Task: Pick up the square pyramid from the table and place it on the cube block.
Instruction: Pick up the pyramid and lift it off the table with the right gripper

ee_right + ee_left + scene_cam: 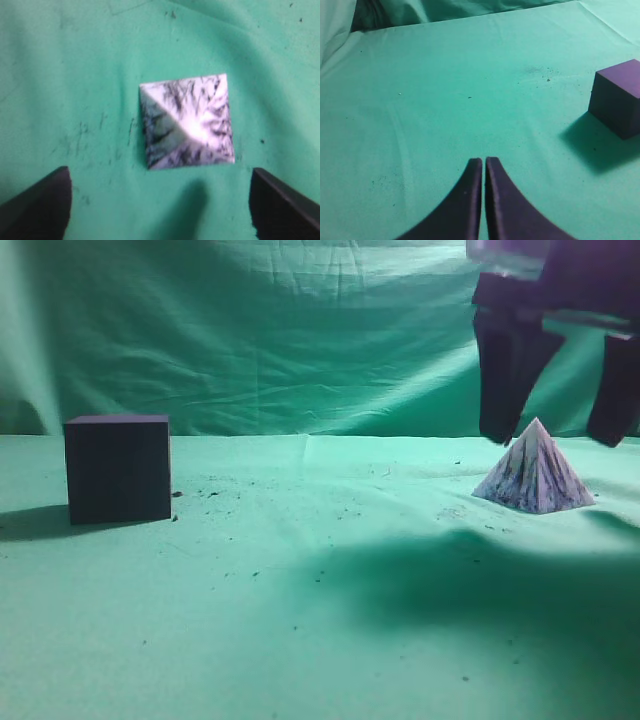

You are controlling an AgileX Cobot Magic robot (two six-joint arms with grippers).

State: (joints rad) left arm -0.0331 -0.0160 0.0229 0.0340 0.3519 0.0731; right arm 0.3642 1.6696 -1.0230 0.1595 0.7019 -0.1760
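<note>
The square pyramid (535, 472), pale with dark marbled streaks, stands on the green table (320, 590) at the right; from above it shows in the right wrist view (187, 122). My right gripper (557, 435) hangs open just above it, one finger to each side of the tip; its fingertips sit wide apart (160, 200) and empty. The dark cube block (118, 467) stands at the left, and shows in the left wrist view (618, 97) at the right edge. My left gripper (483, 162) is shut and empty above bare cloth, left of the cube.
A green cloth backdrop (280, 330) hangs behind the table. Small dark crumbs (215, 490) lie scattered on the cloth between cube and pyramid. The backdrop's folds show at the top of the left wrist view (395, 12).
</note>
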